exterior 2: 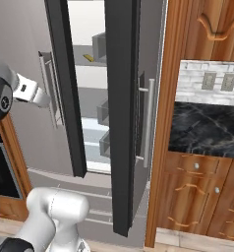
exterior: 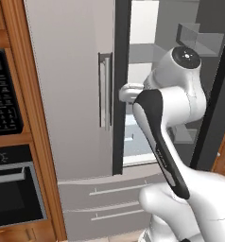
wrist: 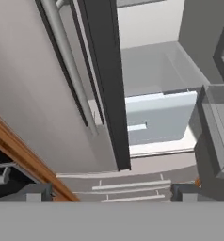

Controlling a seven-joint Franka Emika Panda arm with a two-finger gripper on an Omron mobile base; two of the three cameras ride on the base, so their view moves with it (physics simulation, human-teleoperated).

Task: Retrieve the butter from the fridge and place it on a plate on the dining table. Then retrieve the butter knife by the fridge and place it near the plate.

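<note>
Fridge point(exterior: 76, 94) right door open, butter point(exterior 2: 89, 58) on upper shelf (untouched), gripper point(wrist: 109, 192) fingers apart, empty; everything left.

Two base views flanking the arm, hand view close in, all facing the fridge point(exterior: 81, 94) with its right door open.

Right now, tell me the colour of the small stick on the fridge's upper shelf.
Yellow. The butter shows best in the right base view, inside the fridge.
</note>
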